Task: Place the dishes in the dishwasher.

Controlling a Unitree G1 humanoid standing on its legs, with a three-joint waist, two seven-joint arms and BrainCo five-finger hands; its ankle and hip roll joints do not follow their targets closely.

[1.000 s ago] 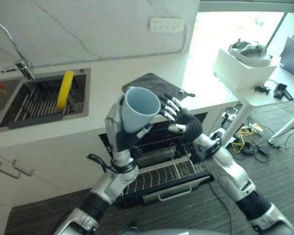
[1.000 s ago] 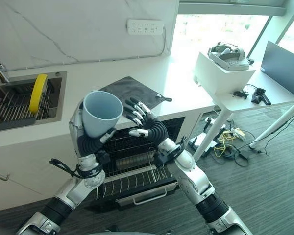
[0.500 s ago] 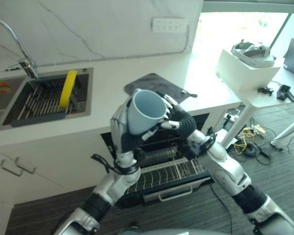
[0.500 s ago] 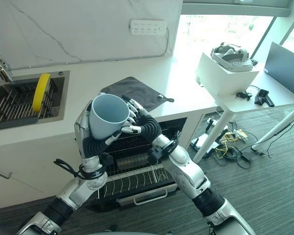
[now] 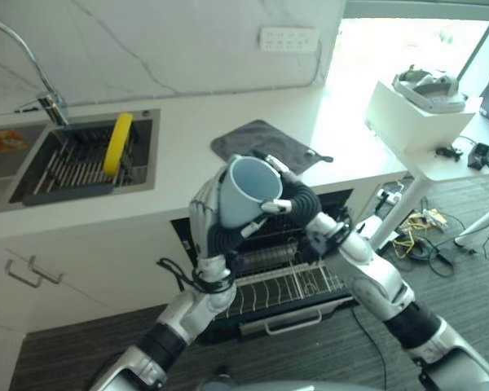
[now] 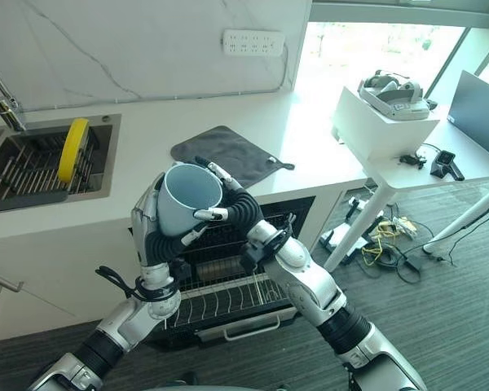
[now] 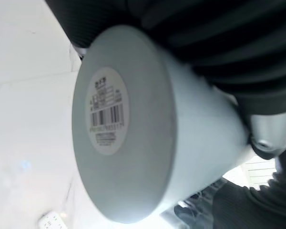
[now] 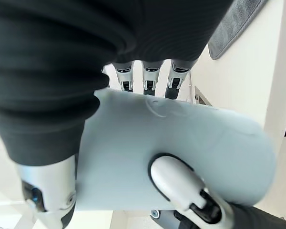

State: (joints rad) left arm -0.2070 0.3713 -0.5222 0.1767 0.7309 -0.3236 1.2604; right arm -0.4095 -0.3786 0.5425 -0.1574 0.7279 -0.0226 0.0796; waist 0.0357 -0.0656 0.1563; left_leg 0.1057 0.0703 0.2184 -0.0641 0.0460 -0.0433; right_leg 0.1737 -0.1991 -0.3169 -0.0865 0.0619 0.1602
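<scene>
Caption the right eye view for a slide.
Both hands, left hand and right hand, grip a pale blue cup above the open dishwasher rack.

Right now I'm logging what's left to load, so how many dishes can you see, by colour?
Pale blue: 1, the cup held up between the left robot hand and the right robot hand.
Yellow: 1, the plate standing on edge in the sink rack.
Total: 2 dishes.

Strong daylight from the window (image 5: 407, 32) washes out the countertop (image 5: 342, 114) beside it.
</scene>
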